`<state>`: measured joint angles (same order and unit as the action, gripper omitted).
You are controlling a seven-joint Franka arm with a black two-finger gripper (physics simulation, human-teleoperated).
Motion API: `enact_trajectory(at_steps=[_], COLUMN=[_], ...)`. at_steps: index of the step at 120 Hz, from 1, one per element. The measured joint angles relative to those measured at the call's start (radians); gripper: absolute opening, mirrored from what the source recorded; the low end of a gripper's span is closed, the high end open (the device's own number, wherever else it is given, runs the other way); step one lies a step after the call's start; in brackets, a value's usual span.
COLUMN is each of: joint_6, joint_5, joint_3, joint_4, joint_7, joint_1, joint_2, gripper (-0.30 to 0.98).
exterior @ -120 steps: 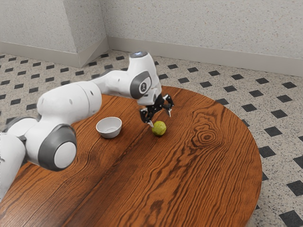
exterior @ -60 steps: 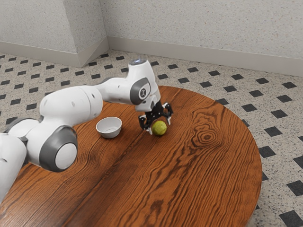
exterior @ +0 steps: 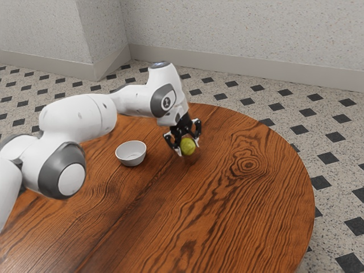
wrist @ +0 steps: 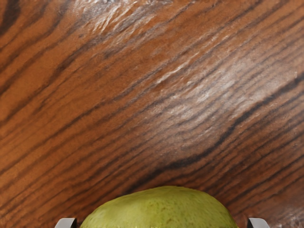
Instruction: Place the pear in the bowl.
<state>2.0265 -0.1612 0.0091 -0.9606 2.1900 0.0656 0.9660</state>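
White bowl (exterior: 131, 161) upright on a wooden table (exterior: 239, 222)

Taking the exterior view's far edge as twelve o'clock, the bowl stands toward eleven on the round, reddish-brown tabletop, its mouth facing up. A ringed knot (exterior: 248, 165) marks the wood toward two. Dark grain streaks the surface, which shines palely in the wrist view.

The pear (wrist: 161, 209) is yellow-green, finely mottled darker. The bowl (exterior: 131, 161) is plain whitish grey. Dark grain streaks the orange-brown tabletop (exterior: 227, 222), ringed around a knot toward the exterior view's right. The tool (exterior: 188, 148) is black with pale tips; the arm (exterior: 82, 118), white with dark grey bands. Black diamonds dot the speckled, pale floor (exterior: 290, 122).
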Motion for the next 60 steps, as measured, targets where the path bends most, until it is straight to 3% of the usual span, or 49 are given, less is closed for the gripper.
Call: enact_trajectory(at_steps=[32, 47, 60], joint_6=[0.006, 0.009, 0.012], joint_5=[0.025, 0.047, 0.085], joint_3=[0.002, 0.002, 0.002], joint_4=[-0.488, -0.602, -0.607], joint_7=[0.017, 0.024, 0.03], joint_1=[-0.128, -0.237, -0.263], joint_2=[-0.461, -0.551, -0.526], gripper=[0.23, 0.22, 0.22])
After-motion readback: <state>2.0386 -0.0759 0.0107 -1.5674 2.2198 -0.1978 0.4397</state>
